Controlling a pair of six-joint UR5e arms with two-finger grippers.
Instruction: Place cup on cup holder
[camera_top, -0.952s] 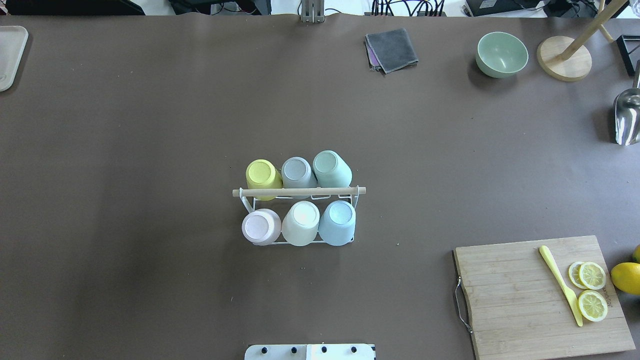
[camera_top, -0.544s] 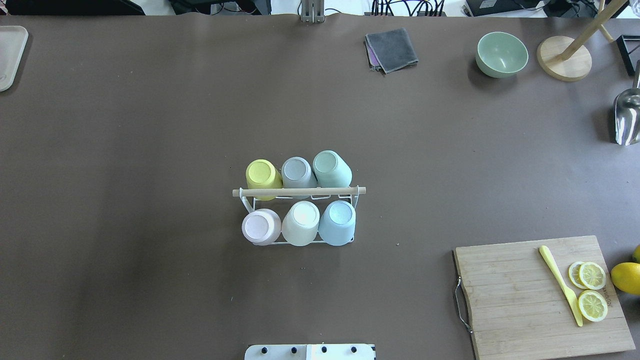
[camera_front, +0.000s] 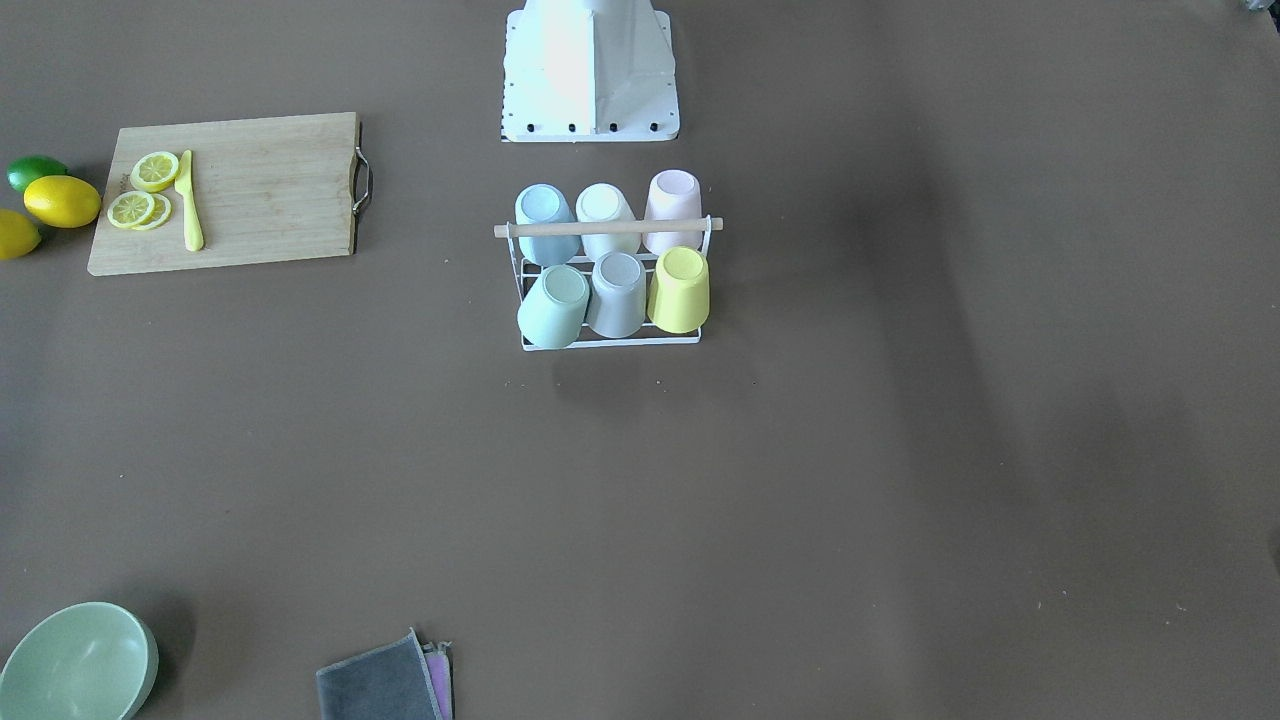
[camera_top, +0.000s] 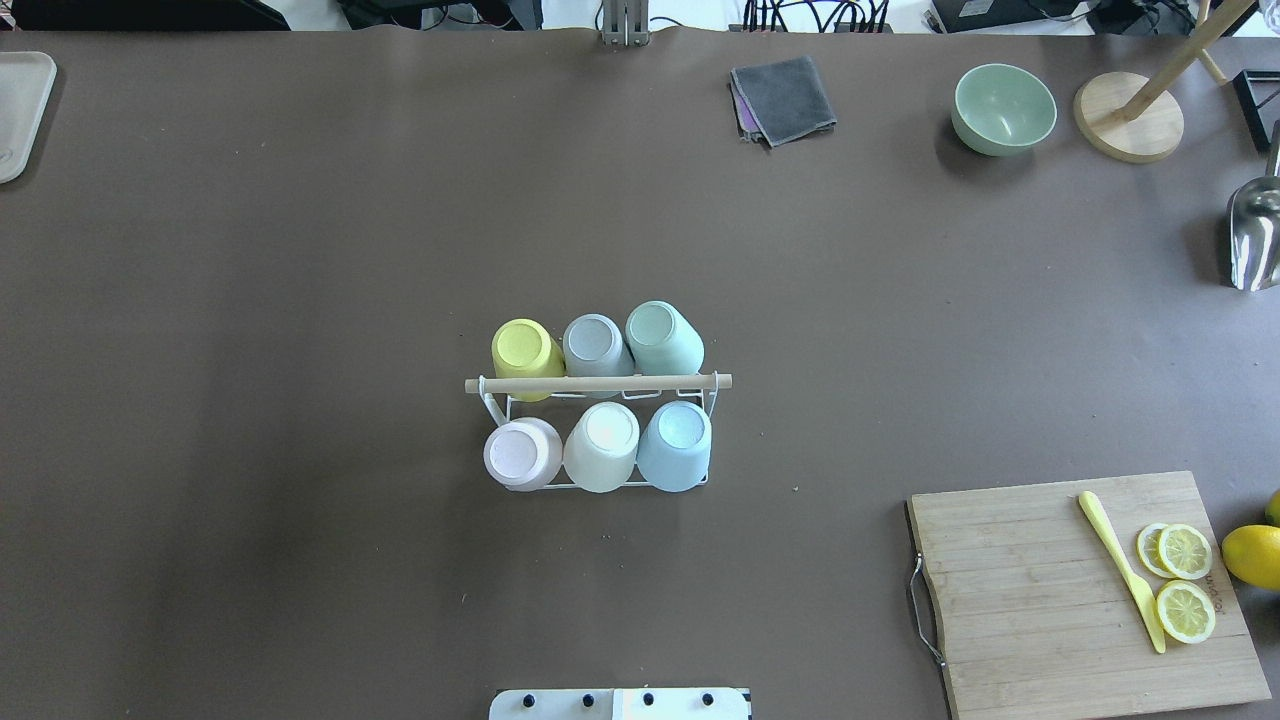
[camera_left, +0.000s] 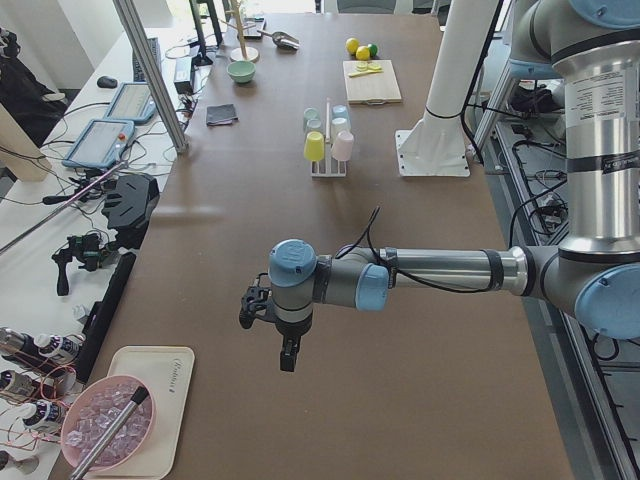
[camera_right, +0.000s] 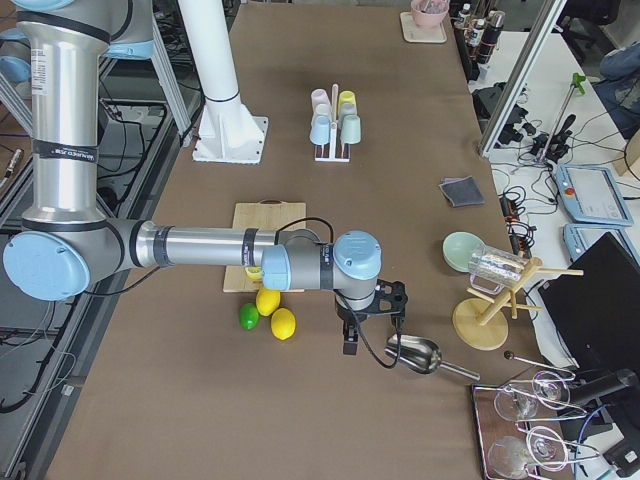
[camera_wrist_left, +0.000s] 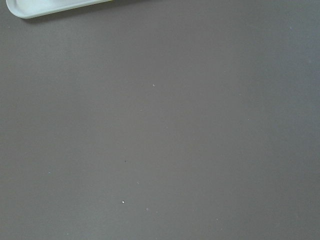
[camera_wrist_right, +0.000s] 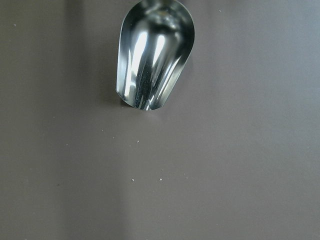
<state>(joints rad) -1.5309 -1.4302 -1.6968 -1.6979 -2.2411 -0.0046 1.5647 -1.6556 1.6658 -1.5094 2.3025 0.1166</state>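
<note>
Left tool (camera_left: 286, 360): hangs above the bare surface (camera_top: 300, 250) at the robot's left end, near the tray (camera_wrist_left: 50, 6) and well apart from the holder. Only a side view shows it, so I cannot tell whether its fingers are apart or together.

Right tool (camera_right: 349, 345): hangs above the surface at the robot's right end, just beside the scoop (camera_wrist_right: 152, 55). Finger state: cannot tell, for the same reason.

Board (camera_top: 1030, 590): lies flat at the near right corner.

Holder (camera_top: 598, 383): stands mid-surface, in front of the robot's base, rod across the top.

Bowl (camera_top: 1003, 108): upright at the far right edge, with the cloth (camera_top: 785, 98) to its left.

Cups: six, all inverted on the holder, three on each side of the rod.
- Far row, left to right: yellow (camera_top: 522, 348), grey (camera_top: 594, 342), green (camera_top: 660, 335).
- Near row: pink (camera_top: 518, 452), white (camera_top: 604, 440), blue (camera_top: 678, 436).

Knife (camera_top: 1120, 580): on the board, beside the lemon slices (camera_top: 1185, 580).
</note>
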